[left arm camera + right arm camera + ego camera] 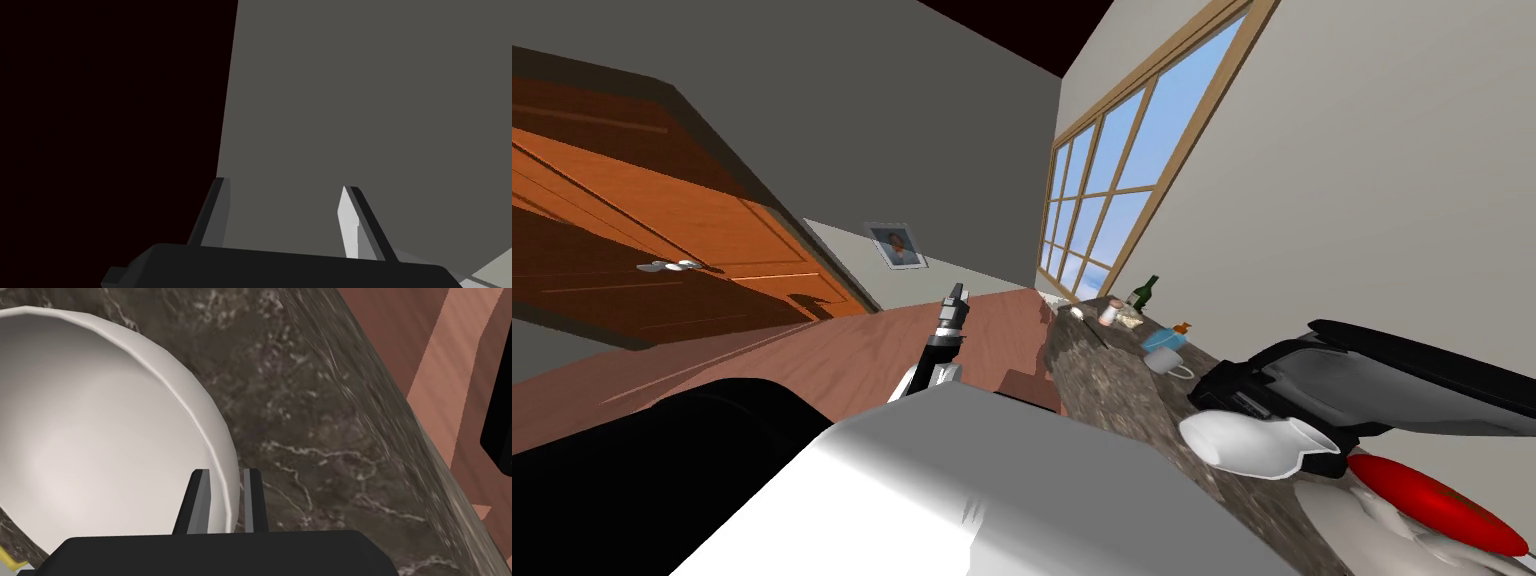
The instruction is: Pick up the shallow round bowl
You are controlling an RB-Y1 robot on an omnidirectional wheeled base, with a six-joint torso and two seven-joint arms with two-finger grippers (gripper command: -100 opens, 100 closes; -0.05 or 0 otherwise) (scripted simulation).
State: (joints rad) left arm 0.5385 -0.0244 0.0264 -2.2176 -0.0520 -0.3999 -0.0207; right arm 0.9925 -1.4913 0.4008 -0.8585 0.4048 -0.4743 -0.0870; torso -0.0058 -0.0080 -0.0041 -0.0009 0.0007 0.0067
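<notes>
- The right gripper (227, 473) is found clenched on the rim of the white bowl (100, 438), with one finger inside the wall and one outside.
- The bowl is seen over the dark marbled counter (310, 428), near the edge that borders the reddish floor (450, 363); whether it rests there cannot be told.
- The left gripper (285, 182) is held released, fingers apart, raised over the floor and clear of the counter.
- A mug (1167, 360) and a green bottle (1145, 292) are noted farther along the counter.

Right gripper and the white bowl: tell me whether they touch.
Touching. The right wrist view shows the right gripper shut on the white bowl: its rim sits between the fingers, one blade flat against the inner wall.
</notes>
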